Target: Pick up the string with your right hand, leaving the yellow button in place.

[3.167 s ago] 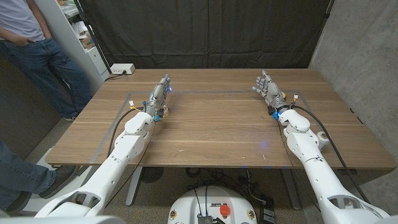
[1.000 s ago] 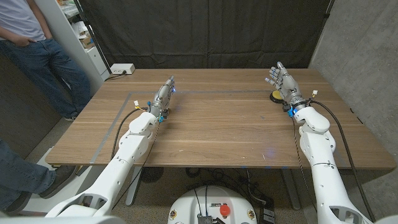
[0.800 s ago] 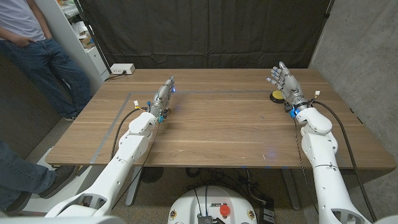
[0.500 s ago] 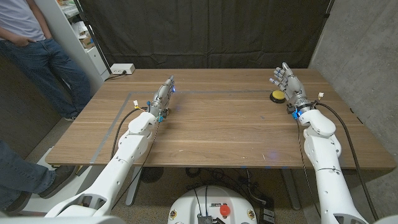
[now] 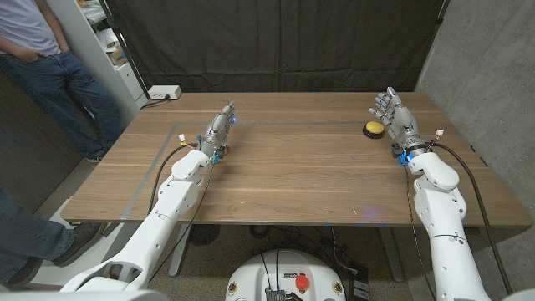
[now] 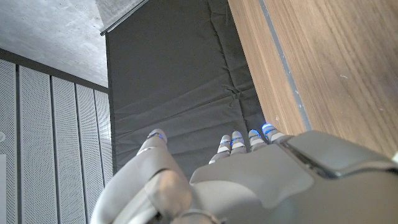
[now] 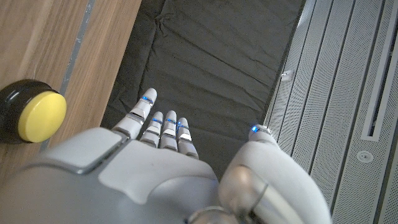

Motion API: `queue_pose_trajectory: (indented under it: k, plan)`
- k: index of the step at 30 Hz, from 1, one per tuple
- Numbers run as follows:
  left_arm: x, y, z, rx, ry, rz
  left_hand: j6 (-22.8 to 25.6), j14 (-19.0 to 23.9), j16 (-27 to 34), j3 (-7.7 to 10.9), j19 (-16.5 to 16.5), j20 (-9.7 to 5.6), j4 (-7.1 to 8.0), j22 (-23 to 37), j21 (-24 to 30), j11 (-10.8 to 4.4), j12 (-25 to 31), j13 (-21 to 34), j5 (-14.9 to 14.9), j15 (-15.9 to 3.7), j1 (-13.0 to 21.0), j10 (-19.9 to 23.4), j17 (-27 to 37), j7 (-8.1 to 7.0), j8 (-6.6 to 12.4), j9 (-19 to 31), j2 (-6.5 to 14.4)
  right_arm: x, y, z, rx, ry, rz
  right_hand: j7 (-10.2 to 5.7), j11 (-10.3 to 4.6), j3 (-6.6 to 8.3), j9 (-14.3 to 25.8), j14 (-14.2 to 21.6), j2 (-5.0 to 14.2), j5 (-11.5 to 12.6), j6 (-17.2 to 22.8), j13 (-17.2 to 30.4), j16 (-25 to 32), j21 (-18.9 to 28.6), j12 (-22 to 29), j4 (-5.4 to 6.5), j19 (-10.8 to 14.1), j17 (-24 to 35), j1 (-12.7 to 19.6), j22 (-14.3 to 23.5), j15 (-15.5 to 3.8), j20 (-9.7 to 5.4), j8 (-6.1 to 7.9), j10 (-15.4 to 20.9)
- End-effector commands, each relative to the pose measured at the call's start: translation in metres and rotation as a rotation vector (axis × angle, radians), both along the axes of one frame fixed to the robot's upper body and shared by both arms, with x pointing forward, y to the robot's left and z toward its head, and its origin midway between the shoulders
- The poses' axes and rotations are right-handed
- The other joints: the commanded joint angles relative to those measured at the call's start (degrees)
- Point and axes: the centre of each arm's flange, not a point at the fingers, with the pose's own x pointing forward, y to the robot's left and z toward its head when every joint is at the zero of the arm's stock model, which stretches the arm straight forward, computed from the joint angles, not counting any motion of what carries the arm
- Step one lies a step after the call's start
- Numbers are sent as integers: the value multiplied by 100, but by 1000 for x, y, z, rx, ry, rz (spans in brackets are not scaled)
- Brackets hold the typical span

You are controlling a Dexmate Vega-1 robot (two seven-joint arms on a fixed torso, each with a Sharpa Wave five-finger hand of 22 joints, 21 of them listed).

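The wooden table (image 5: 292,167) has a smooth brown top with a fine lengthwise grain and a thin grey tape line marking a rectangle on it. At its far right sits the yellow button (image 5: 372,129), a round domed yellow cap in a black ring base; in the right wrist view the button (image 7: 32,114) looks glossy and lies just beside a strip of the tape.

The right hand (image 5: 394,113) stands raised just right of the button, apart from it, its grey jointed fingers (image 7: 163,127) stretched out close together with small blue lights at the tips and the thumb held out to one side. It holds nothing. A string cannot be made out in any view.

The left hand (image 5: 219,127) is at the far left part of the table, seen edge-on with fingers straight and pointing away, gripping nothing; its smooth grey shell and blue-lit fingertips (image 6: 239,140) show in the left wrist view.

A creased black cloth (image 5: 276,42) hangs behind the table. A white box (image 5: 165,93) lies on the far left corner, and a person in jeans (image 5: 50,75) stands at the far left.
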Motion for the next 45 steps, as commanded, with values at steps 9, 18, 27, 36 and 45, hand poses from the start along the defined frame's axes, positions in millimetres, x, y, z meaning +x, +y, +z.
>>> queue_pose_trajectory:
  k: [9, 18, 27, 36, 45]
  plan:
    - [0, -5, 0, 22, 3, 18, -30, -158, 20, 1, -397, 29, -50, 12, -35, 22, -16, 1, -4, 48, 66, -28, 17, -22, 11, 9, 23, -20, -16, -5, -2, 2, -23, -11, 3, -21, -2, -11, 21, 49, 50, 12, -17, -41, -59, -16, -2, 12, 5, 17, 5, -6, 11, 4]
    - [2, -6, -3, 29, 10, 10, -23, -159, 21, 0, -405, 33, -67, 13, -64, 18, -18, -1, -7, 48, 72, -17, 18, -27, 17, 9, 24, -27, -24, -9, -4, -12, -38, 25, 18, -31, -3, 2, 22, 47, 79, 11, -23, -68, -84, -19, 12, 5, 0, 17, 37, 6, 21, 31]
    - [0, -2, -3, 35, 8, 16, -17, -152, 24, -2, -403, 41, -80, 15, -84, 4, -21, -3, -10, 43, 75, -9, 18, -26, 21, 9, 26, -34, -29, -15, 12, -19, -48, 41, 9, -40, -5, 18, 20, 46, 99, 8, -28, -90, -114, -25, 29, -2, -1, 18, 52, 19, 26, 35]
    - [0, -3, -2, 38, 11, 11, 8, -128, 33, -3, -370, 54, -94, 16, -94, 19, -12, -4, -12, 35, 78, 27, 18, -27, 32, 9, 29, -41, -33, -20, 13, -24, -60, 48, 6, -53, -4, 44, 30, 48, 293, 5, -39, -140, -157, -35, 54, -14, 1, 19, 49, 29, 91, 96]
    - [-2, -8, -1, 32, 5, 2, 18, -124, 33, -4, -366, 59, -104, 16, -109, 18, -12, -5, -13, 31, 80, 39, 18, -27, 35, 9, 31, -50, -37, -28, 20, -32, -66, 35, 4, -56, -5, 53, 38, 49, 252, 4, -44, -161, -180, -40, 67, -18, 4, 19, 43, 27, 68, 109]
